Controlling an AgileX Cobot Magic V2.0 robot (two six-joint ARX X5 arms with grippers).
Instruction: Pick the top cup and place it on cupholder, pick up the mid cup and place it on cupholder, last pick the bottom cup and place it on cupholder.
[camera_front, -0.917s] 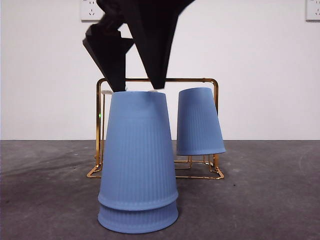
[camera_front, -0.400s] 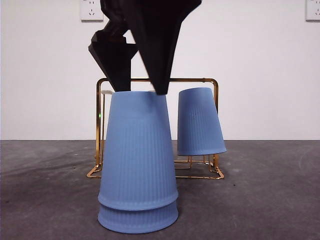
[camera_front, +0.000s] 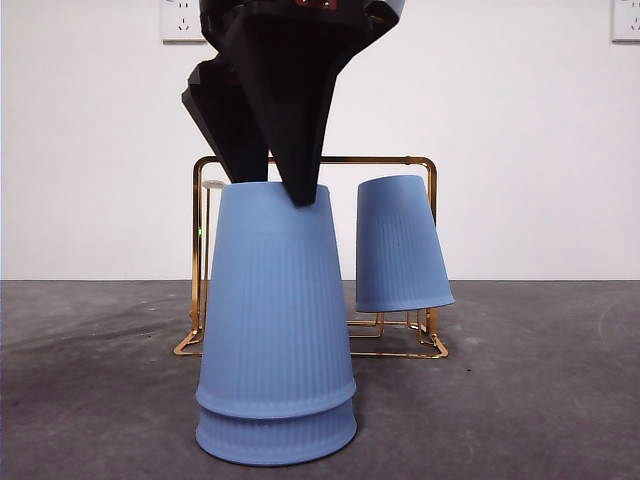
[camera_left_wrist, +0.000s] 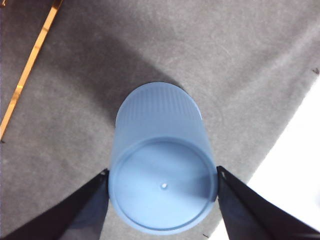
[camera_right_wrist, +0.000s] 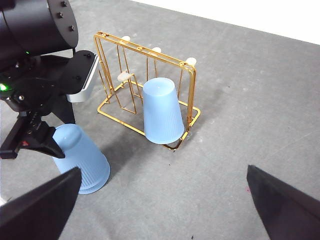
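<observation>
Two blue ribbed cups stand upside down, nested, near the front: the upper cup (camera_front: 275, 300) over the lower cup (camera_front: 275, 435). My left gripper (camera_front: 270, 185) reaches down from above, open, its jaws on either side of the upper cup's (camera_left_wrist: 162, 165) closed end, close to its wall. A third blue cup (camera_front: 400, 245) hangs tilted on a prong at the right end of the gold wire cupholder (camera_front: 380, 159) behind the stack. My right gripper (camera_right_wrist: 162, 200) waits high and off to the side, open and holding nothing.
White-tipped prongs (camera_right_wrist: 156, 49) stand free on the cupholder's (camera_right_wrist: 112, 107) other end. The table (camera_front: 520, 400) is dark grey, with a white wall behind it. The left arm's black body (camera_right_wrist: 35, 75) hovers over the stack (camera_right_wrist: 80, 160).
The left gripper has come down and turned a little; its jaw tips now reach the top of the stacked cups. The cups have stayed in place.
</observation>
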